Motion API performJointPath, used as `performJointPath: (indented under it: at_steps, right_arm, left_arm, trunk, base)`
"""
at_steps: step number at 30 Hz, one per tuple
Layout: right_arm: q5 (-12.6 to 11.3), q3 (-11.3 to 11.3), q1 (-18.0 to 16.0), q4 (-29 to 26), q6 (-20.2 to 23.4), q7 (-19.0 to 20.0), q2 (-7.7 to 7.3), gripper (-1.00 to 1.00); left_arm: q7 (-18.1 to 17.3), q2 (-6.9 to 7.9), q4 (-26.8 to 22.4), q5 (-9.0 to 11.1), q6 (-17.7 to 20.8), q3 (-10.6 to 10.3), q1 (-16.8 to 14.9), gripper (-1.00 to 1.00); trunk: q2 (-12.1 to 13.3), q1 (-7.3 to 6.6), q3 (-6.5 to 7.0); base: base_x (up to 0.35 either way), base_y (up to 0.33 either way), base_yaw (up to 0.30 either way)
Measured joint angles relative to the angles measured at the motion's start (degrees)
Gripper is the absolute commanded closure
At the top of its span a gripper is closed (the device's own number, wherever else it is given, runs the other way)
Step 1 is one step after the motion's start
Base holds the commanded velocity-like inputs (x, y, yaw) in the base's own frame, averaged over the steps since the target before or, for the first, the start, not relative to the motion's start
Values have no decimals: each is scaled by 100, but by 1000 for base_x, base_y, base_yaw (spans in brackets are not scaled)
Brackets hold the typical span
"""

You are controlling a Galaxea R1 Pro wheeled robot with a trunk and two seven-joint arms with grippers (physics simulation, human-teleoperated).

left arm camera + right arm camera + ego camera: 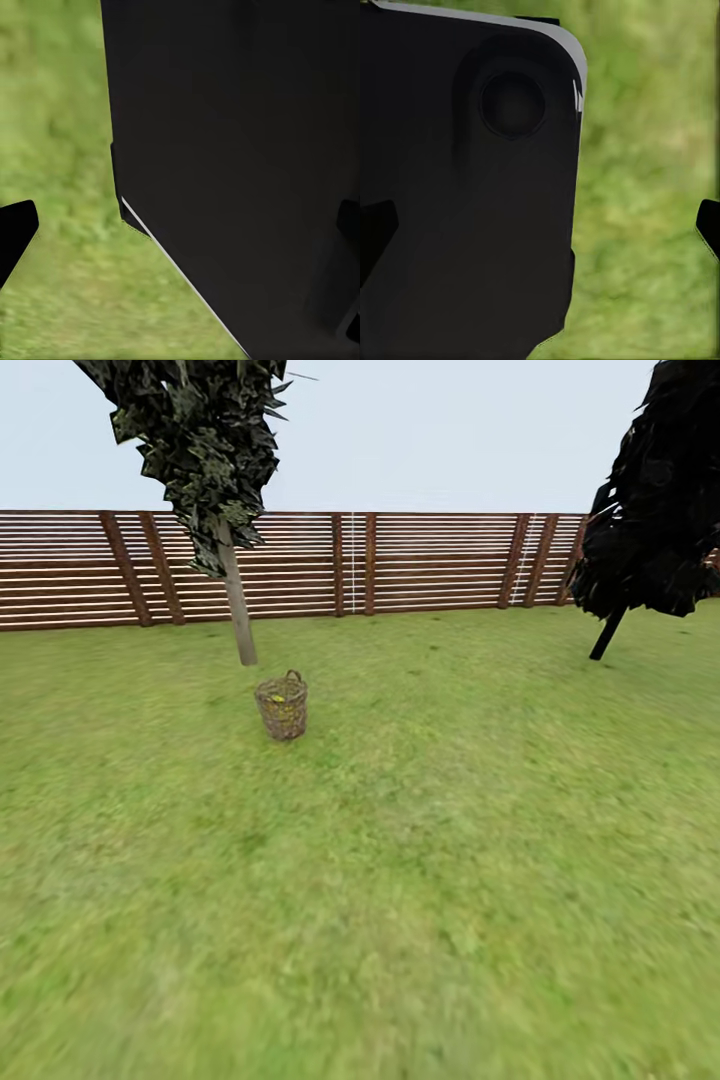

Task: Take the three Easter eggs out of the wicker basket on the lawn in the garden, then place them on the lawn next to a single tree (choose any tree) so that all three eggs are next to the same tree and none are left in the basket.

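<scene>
Wicker basket (282, 709) holds yellow eggs (282, 705); both arms' fingers spread, empty.

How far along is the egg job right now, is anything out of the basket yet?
Nothing looks done yet. The wicker basket stands on the lawn beside the pale-trunked tree, with yellow showing inside it, probably the eggs, though too small to count. No egg lies on the grass. The basket is still some way ahead of the robot. Left to do: approach, take out all three eggs, and set them by one tree.
</scene>
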Motion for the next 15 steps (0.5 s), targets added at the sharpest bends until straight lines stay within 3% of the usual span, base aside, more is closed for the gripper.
performJointPath:
  at_steps: [11, 15]
  right_arm:
    - [9, -2, 0, -2, -12, -3, 19, -100]
    - [10, -3, 0, -2, -12, -3, 20, -100]
  left_arm:
    - [0, 0, 5, 0, 0, 1, 2, -100]
    - [0, 0, 6, 0, 0, 2, -2, -100]
  trunk:
    - [0, 0, 0]
    - [0, 0, 0]
  base:
    - [330, 0, 4]
    - [330, 0, 187]
